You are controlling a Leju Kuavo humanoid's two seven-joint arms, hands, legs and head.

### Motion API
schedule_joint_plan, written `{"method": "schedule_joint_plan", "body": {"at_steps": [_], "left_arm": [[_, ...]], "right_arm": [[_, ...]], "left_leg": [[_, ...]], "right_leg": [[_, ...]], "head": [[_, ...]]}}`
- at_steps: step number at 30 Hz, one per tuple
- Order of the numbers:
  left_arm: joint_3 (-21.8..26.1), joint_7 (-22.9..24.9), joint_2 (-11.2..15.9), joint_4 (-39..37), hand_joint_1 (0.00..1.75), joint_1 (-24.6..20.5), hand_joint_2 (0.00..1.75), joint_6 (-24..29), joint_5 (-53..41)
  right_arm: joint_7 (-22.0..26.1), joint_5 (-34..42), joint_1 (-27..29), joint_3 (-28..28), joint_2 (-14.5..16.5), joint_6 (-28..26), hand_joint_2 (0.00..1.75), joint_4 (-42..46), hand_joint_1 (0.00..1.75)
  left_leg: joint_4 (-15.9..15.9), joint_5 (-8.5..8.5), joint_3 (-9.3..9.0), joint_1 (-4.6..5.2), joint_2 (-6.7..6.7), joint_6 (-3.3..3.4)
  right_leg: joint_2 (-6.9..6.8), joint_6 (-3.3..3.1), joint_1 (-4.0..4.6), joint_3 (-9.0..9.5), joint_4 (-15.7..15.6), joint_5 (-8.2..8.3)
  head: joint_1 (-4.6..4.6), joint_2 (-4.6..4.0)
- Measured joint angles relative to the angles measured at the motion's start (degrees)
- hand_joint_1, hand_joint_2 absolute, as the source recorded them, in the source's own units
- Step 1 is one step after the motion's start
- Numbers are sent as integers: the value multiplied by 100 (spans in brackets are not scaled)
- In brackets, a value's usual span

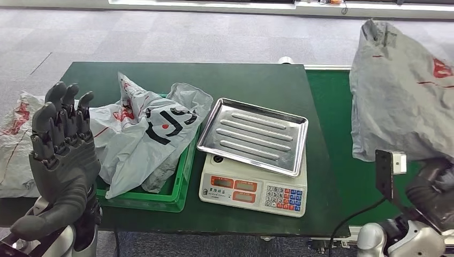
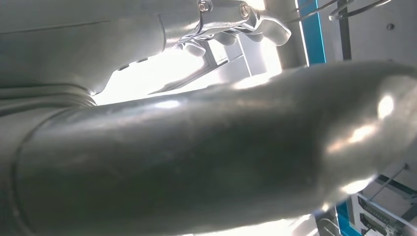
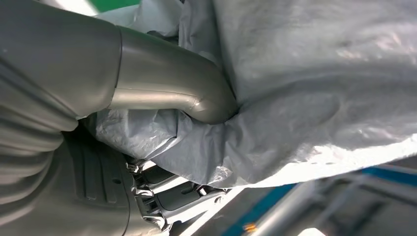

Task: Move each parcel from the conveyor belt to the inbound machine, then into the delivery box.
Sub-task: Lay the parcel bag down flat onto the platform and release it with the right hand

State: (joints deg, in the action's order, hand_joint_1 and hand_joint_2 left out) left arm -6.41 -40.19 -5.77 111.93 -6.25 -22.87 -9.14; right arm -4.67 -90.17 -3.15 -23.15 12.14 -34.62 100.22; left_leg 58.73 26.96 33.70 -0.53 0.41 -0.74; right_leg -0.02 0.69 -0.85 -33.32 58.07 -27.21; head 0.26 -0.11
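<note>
The right hand (image 3: 162,147) grasps a soft, crinkly grey poly-mailer parcel (image 1: 401,91) by a bunched lower edge; it looks light and floppy. The left hand (image 1: 61,144) is released, raised at near left

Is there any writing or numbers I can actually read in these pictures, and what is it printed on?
Only the digits on the scale's keypad read clearly.
Scale: a keypad with digits 0 to 9; red displays and a small label, both unreadable.
White bag in the green bin: large black lettering, crumpled and cut off, unreadable.
Grey bag held up by the right hand: red marks, no legible words.
White bag at the left edge: red marks, illegible.
</note>
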Motion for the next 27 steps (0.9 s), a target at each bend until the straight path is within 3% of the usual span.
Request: {"method": "schedule_joint_plan", "body": {"at_steps": [2,6,8,17,26,27], "left_arm": [[-2,0,16,-1,0,-14,0,27,27],[-20,0,77,-19,0,-86,0,85,74],[-38,1,102,-33,0,-118,0,107,89],[-105,2,200,-66,0,-159,0,146,172],[-114,2,281,-123,0,-185,0,149,243],[-115,2,290,-130,0,-185,0,149,245]], "right_arm": [[-129,-2,-53,395,-101,229,175,2,175],[-1213,-2,-360,1738,-636,598,175,-188,175],[-1466,-2,-497,2439,-864,709,175,-308,175],[-1255,1,-801,4051,-1035,1038,175,-969,175],[-1095,11,-867,4445,-1024,966,175,-1554,175],[-1085,13,-868,4446,-1021,959,175,-1596,131]], "left_leg": [[0,-4,1,0,1,3],[1,-11,-2,0,6,8],[2,-11,-5,0,8,7],[1,-10,3,-1,-2,4],[2,-9,4,-1,-3,4],[2,-9,4,-1,-3,5]], "right_leg": [[1,2,-2,1,0,2],[7,4,-4,-2,1,10],[10,3,-3,-2,1,11],[2,-1,4,-7,3,6],[-1,-2,-1,-8,3,5],[-1,-2,-2,-8,3,5]], "head": [[0,0],[0,0],[0,0],[0,0],[0,0],[0,0]]}}
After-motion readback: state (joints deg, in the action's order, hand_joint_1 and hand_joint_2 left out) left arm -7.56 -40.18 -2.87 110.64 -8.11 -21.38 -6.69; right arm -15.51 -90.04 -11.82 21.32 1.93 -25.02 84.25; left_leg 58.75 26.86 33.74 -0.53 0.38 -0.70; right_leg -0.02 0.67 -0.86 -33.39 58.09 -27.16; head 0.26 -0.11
